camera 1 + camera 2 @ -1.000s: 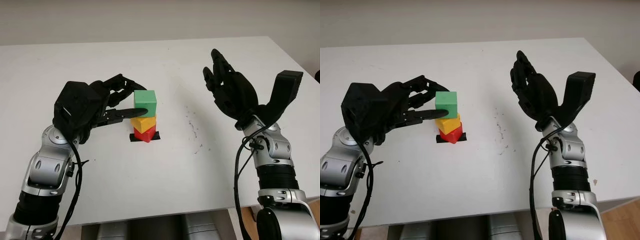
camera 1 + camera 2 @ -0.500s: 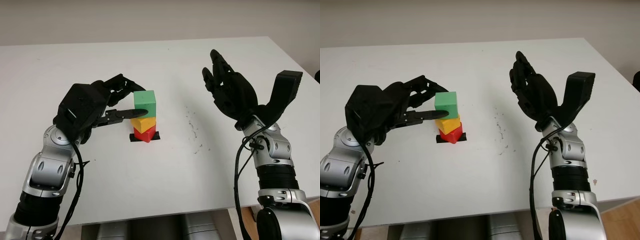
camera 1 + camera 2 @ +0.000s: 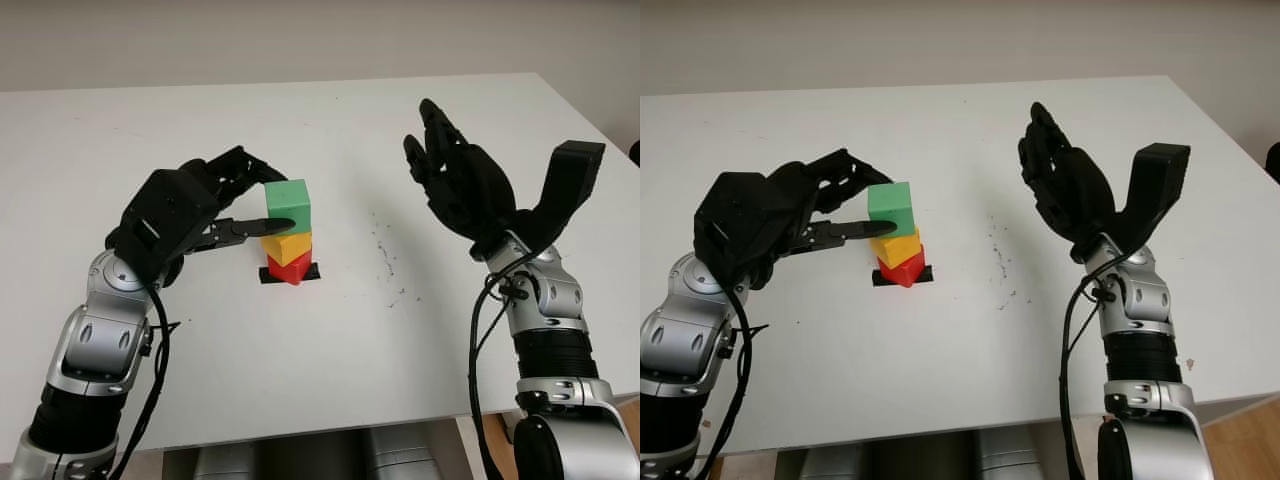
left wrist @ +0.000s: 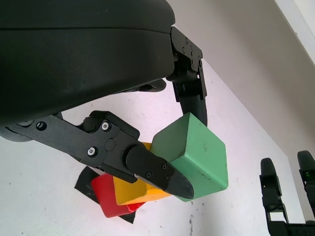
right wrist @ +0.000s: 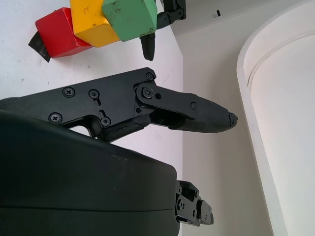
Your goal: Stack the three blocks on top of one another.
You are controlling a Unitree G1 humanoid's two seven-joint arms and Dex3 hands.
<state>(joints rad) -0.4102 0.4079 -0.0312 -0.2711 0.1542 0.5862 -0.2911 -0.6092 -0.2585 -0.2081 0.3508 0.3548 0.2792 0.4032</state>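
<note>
A green block (image 3: 290, 206) sits on a yellow block (image 3: 288, 247), which sits on a red block (image 3: 287, 268). The stack stands on a patch of black tape (image 3: 313, 272) near the table's middle. My left hand (image 3: 264, 204) is shut on the green block from its left side, thumb (image 4: 157, 169) against the near face and fingers (image 3: 250, 170) behind it. The yellow block is turned a little against the other two. My right hand (image 3: 455, 185) is open, raised above the table to the right of the stack, palm facing it.
The white table (image 3: 330, 350) has bare room on every side of the stack. A few small dark specks (image 3: 385, 255) mark the surface between the stack and the right hand. The front edge runs beneath both forearms.
The left hand's shell has shifted slightly right toward the stack while its fingers stay on the green block. The stack and the right hand have not moved.
</note>
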